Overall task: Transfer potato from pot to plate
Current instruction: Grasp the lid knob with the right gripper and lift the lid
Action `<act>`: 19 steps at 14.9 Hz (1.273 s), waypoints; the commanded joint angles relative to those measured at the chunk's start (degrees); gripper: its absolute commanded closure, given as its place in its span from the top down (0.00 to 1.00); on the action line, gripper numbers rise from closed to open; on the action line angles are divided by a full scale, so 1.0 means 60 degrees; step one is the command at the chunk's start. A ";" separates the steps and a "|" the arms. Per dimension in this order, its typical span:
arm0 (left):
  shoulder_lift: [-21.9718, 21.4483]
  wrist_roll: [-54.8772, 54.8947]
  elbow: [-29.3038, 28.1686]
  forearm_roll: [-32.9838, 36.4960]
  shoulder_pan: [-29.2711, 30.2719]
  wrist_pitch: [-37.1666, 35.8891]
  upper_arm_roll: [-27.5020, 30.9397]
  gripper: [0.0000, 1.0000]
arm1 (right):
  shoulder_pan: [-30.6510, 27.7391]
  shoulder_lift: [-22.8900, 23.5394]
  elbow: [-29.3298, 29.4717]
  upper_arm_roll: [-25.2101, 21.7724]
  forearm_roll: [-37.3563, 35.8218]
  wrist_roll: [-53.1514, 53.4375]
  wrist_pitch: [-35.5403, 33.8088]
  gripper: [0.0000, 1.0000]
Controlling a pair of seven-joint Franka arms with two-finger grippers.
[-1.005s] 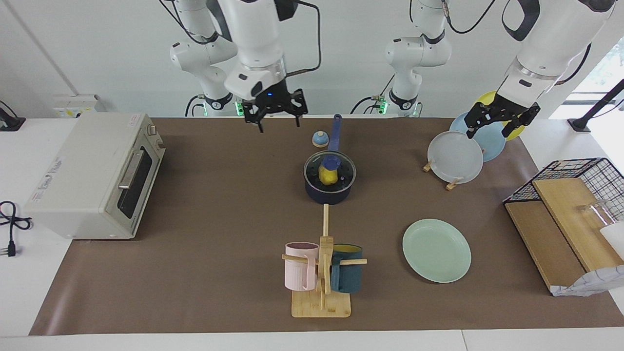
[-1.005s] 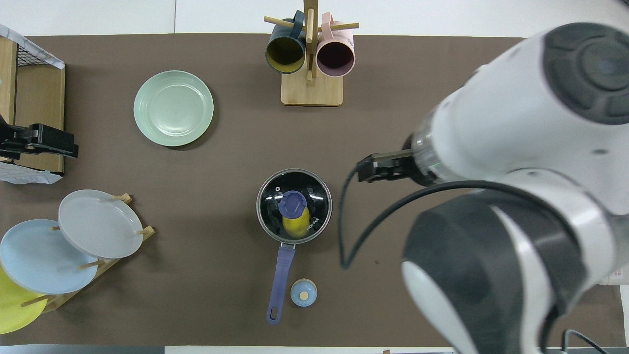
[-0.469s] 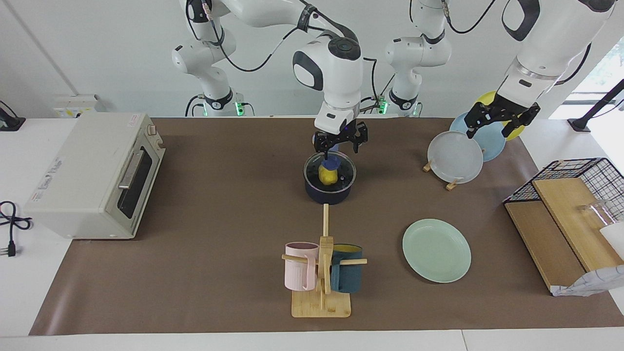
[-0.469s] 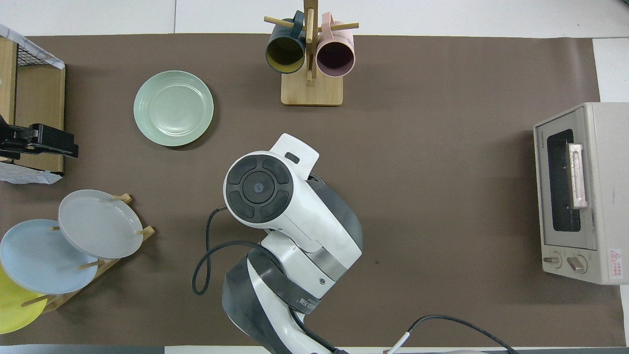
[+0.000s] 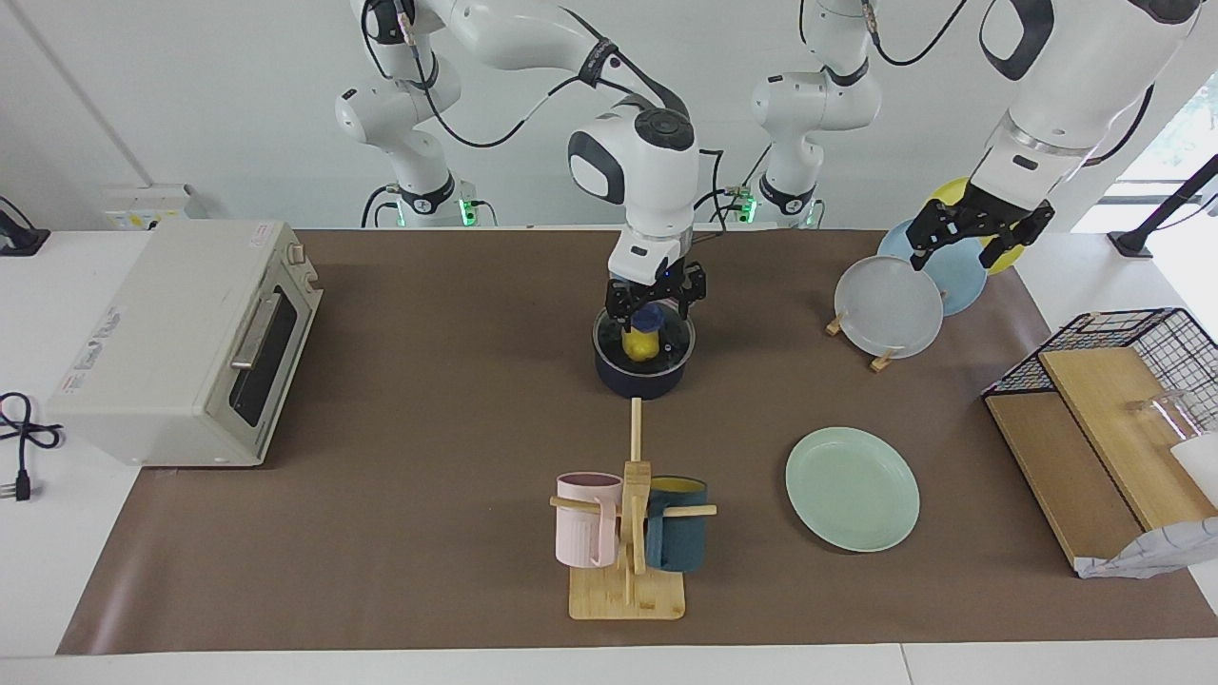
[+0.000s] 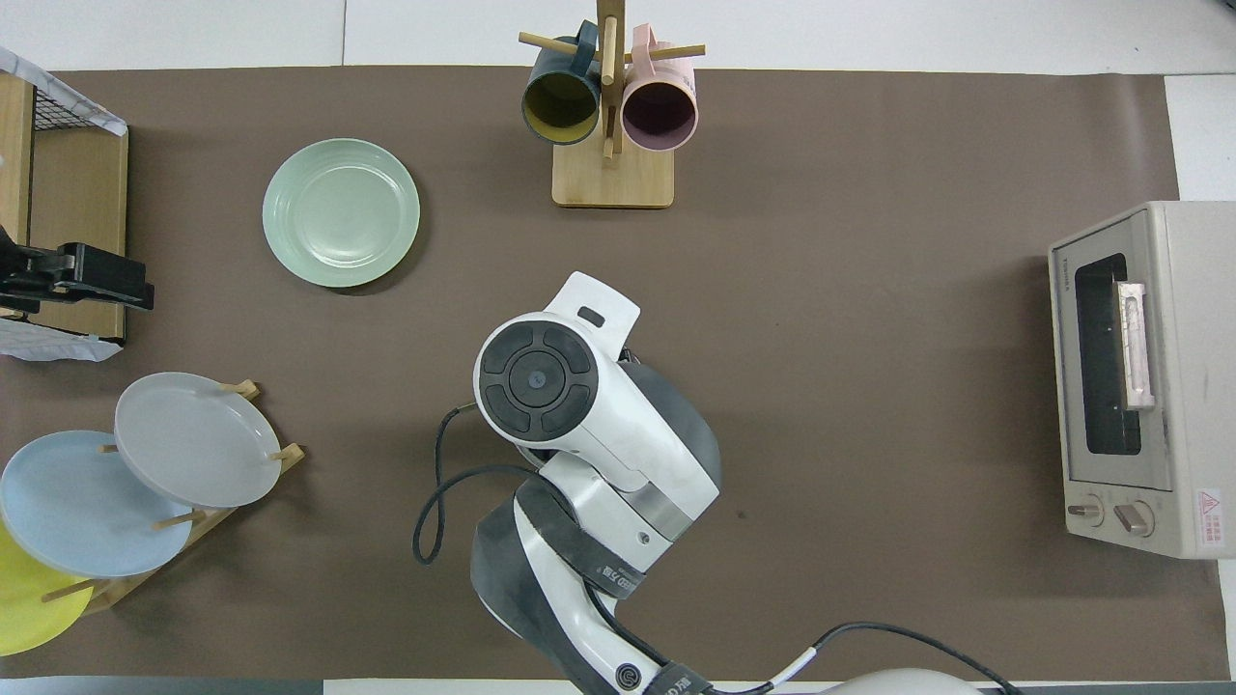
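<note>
brown table (image 5: 428, 428): right gripper (image 5: 655, 309) open around pot (image 5: 643, 373) lid's knob (image 5: 648, 318).

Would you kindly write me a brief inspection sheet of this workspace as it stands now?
Surface: brown mat over the table.
Job's things: potato in lidded pot; plate bare.
Clutter: mug rack, plate rack, toaster oven, wire basket.
Grippers: right gripper open around the lid knob; left gripper open, waiting over the plate rack.
Cables: power cord beside the oven.
Surroundings: white wall.
</note>
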 commanded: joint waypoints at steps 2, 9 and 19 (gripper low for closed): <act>-0.0102 0.0029 -0.0008 0.0188 0.0082 -0.0141 -0.0059 1.00 | -0.0049 -0.0305 -0.0687 0.0072 -0.0052 -0.0095 0.0562 1.00; -0.0102 0.0029 -0.0008 0.0188 0.0082 -0.0156 -0.0059 1.00 | 0.0009 -0.0349 -0.1141 0.0087 0.0007 -0.0153 0.0915 0.91; -0.0102 0.0029 -0.0008 0.0188 0.0082 -0.0156 -0.0059 1.00 | -0.0005 -0.0320 -0.0938 0.0087 0.0021 -0.0154 0.0798 0.34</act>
